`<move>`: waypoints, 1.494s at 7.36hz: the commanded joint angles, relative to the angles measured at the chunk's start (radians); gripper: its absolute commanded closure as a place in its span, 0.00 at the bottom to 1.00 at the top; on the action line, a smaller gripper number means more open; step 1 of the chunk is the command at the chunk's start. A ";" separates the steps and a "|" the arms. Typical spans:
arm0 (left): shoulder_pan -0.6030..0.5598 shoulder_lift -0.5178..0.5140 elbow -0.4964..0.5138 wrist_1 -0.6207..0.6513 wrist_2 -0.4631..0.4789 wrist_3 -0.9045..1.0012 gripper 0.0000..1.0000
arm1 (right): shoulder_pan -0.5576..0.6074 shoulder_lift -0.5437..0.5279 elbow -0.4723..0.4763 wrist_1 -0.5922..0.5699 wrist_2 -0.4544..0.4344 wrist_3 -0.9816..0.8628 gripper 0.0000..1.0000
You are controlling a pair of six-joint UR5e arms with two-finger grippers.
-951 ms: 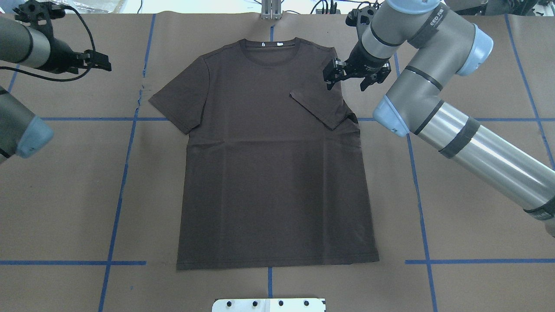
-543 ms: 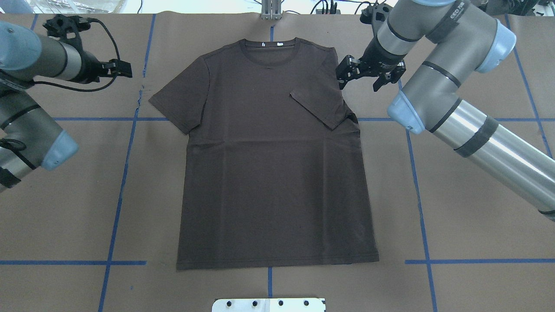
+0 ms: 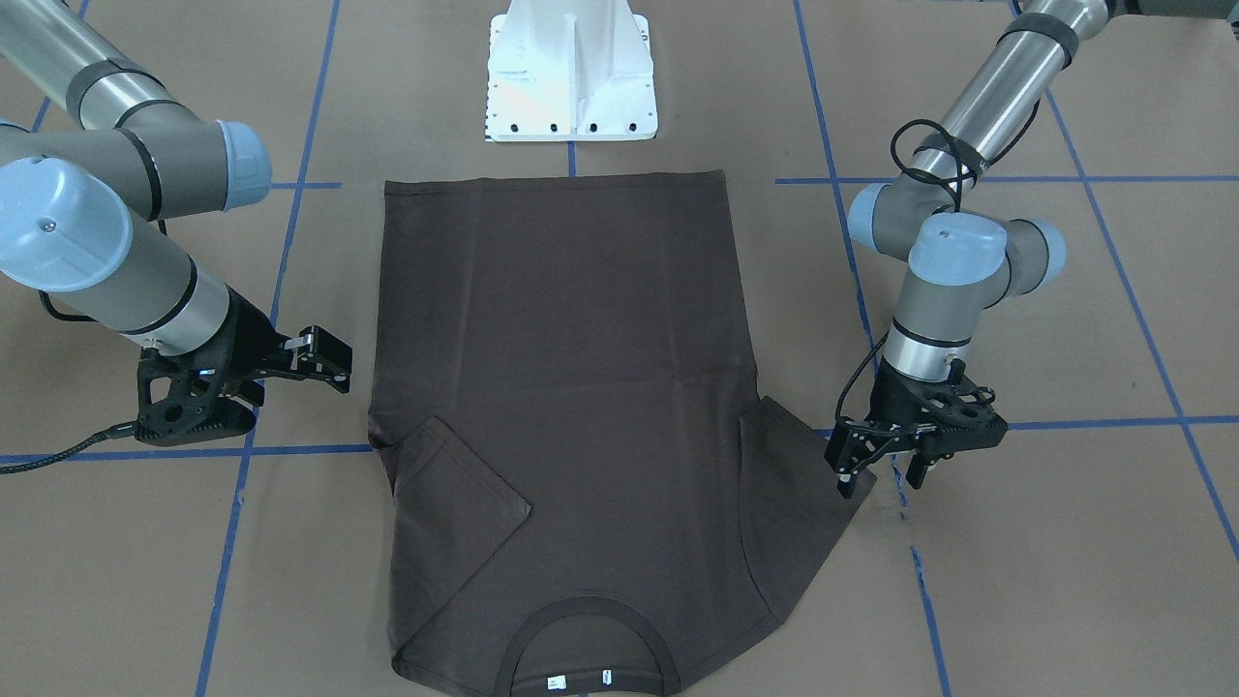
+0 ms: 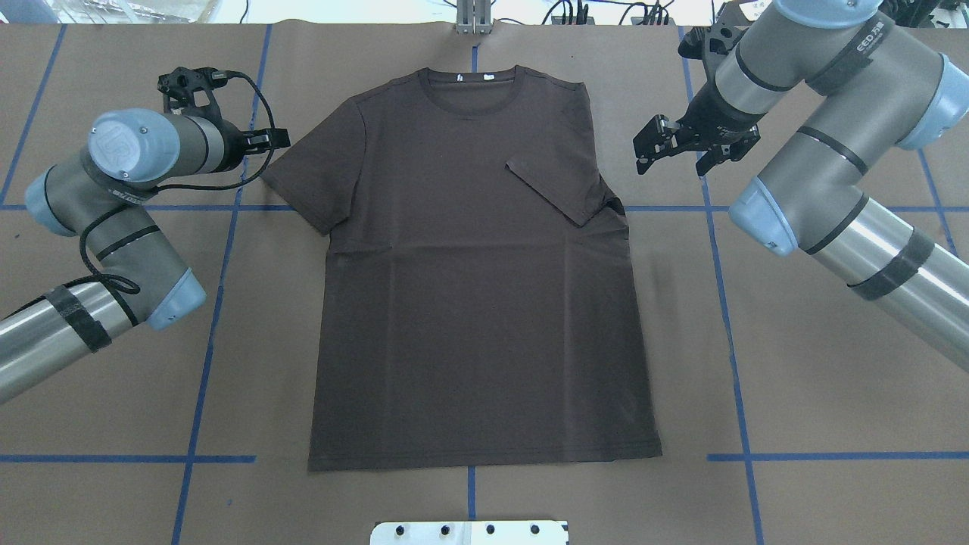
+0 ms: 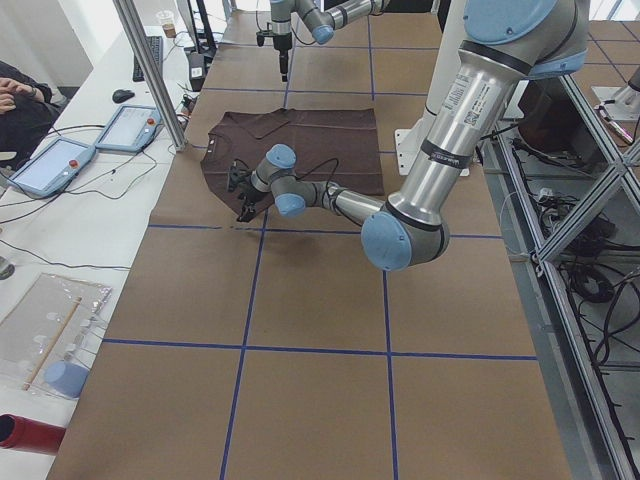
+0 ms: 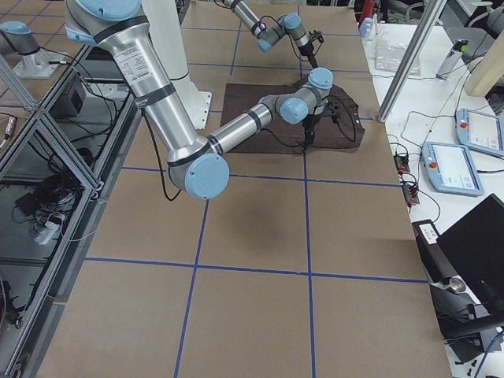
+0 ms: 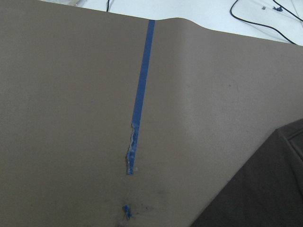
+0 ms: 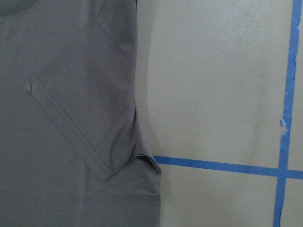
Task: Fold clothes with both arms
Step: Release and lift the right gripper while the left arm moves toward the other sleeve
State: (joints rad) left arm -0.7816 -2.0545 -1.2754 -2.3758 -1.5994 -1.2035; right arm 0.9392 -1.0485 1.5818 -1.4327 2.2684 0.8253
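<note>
The dark brown T-shirt lies flat on the brown paper, collar at the far edge and hem toward the robot. One sleeve is folded in over the chest; it also shows in the right wrist view. The other sleeve lies spread out. My left gripper hovers open just beside that spread sleeve's tip, its fingers apart in the front view. My right gripper hangs open over bare paper, off the shirt's folded side, holding nothing.
The white pedestal base stands at the robot's side of the shirt hem. Blue tape lines cross the paper, with a torn bit near the left gripper. Tablets and cables lie past the far edge.
My left arm has swung in toward the spread sleeve. My right gripper has drawn away from the folded sleeve out over bare paper, still open. The shirt has not moved.
</note>
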 commanded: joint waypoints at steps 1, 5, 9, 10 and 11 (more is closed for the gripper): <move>0.015 -0.003 0.005 0.003 0.004 0.001 0.07 | -0.004 0.002 -0.006 0.000 -0.003 0.000 0.00; 0.021 -0.001 0.027 0.007 0.004 0.004 0.11 | -0.010 0.007 -0.006 0.000 -0.003 0.005 0.00; 0.021 -0.004 0.024 0.013 0.003 0.007 0.52 | -0.011 0.004 -0.006 0.000 -0.003 0.006 0.00; 0.021 -0.003 0.025 0.013 0.004 0.009 0.62 | -0.011 0.004 -0.006 0.000 -0.003 0.006 0.00; 0.021 -0.003 0.025 0.015 0.004 0.010 0.72 | -0.011 0.002 -0.006 0.000 -0.003 0.006 0.00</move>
State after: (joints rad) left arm -0.7609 -2.0576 -1.2498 -2.3623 -1.5956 -1.1951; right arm 0.9279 -1.0445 1.5754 -1.4327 2.2657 0.8314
